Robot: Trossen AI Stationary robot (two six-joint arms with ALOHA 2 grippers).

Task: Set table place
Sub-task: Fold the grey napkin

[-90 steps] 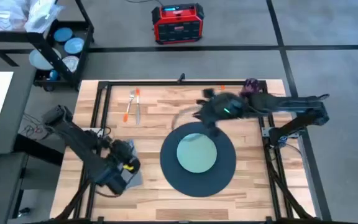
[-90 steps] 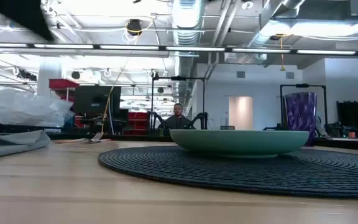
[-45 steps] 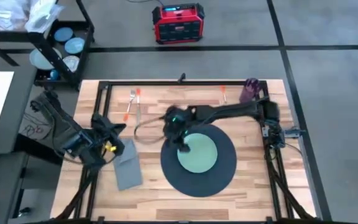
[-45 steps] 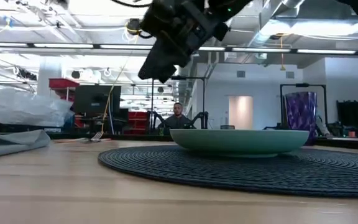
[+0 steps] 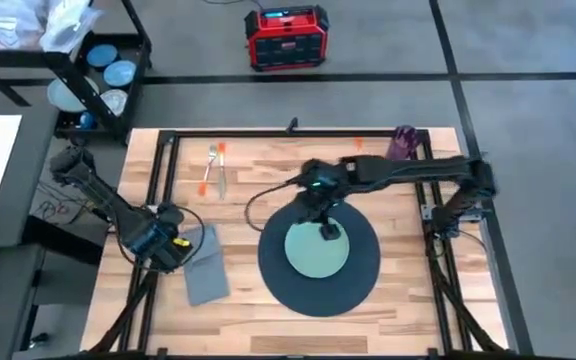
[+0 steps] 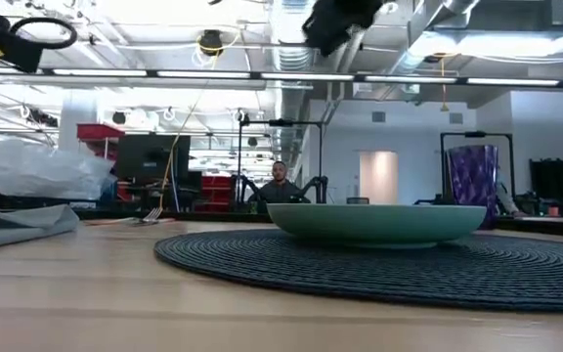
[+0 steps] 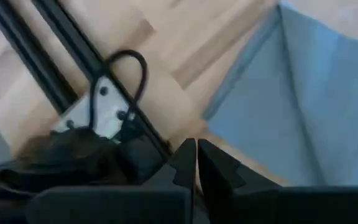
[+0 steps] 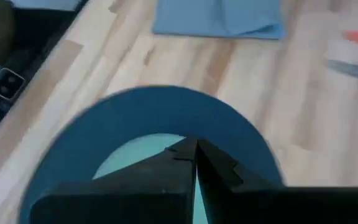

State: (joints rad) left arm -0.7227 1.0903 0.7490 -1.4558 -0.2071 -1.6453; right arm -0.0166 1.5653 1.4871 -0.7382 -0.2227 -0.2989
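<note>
Butcher-block table (image 5: 258, 170) fills my high view, with the dark round mat (image 5: 363, 278) near its middle and the pale green plate (image 5: 308, 255) centred on it. I see the grey napkin (image 5: 206, 270) lying flat to the left of the mat, well apart from it. At the far left of the table the fork (image 5: 211, 155) and knife (image 5: 222, 180) lie side by side with an orange-handled piece (image 5: 204, 178) well to their right near the far edge, while the purple cup (image 5: 402, 143) stands at the far right corner.

Compared with 0.5 s ago, my right gripper (image 5: 326, 229) has moved right from the mat's far-left edge and now hangs above the far part of the plate; its wrist view shows the 2 fingers (image 8: 185, 152) pressed together, holding nothing. My left gripper (image 5: 173, 248) has shifted a little toward the near side and sits at the napkin's left edge, over the table's black frame rail (image 7: 73, 59); its fingers (image 7: 182, 163) are also closed on nothing. Mat, plate, napkin, cutlery and cup lie where they did before.

Low view: a person (image 6: 280, 186) sits in the room beyond the table.
</note>
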